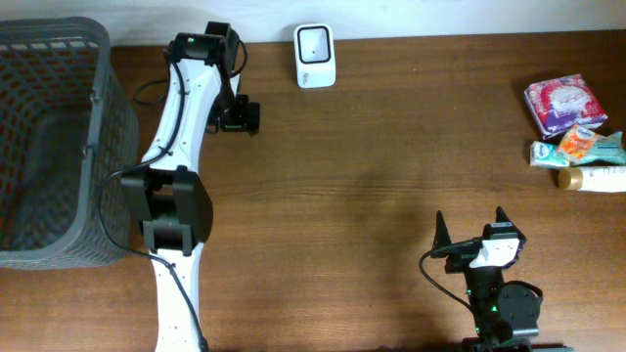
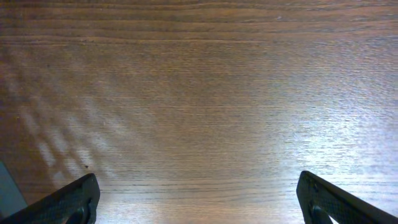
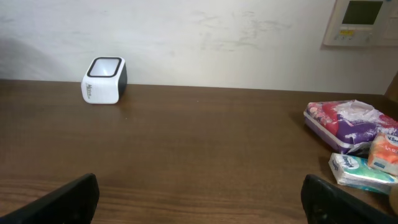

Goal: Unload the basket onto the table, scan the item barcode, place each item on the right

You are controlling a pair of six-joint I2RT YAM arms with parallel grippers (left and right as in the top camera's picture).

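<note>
Overhead first: the white barcode scanner stands at 12 o'clock on the desk, near the rear edge. The items lie grouped at 3 o'clock: a purple packet, a teal tissue pack touching an orange sachet, and a small bottle. A grey basket occupies 9 o'clock. The left gripper sits at 11 o'clock and the right gripper at 5 o'clock, both well apart from the items. Left wrist view: the fingers are spread wide over bare wood, released. Right wrist view: the fingers are likewise released, with the scanner at 10 o'clock and the items at 3 o'clock.
</note>
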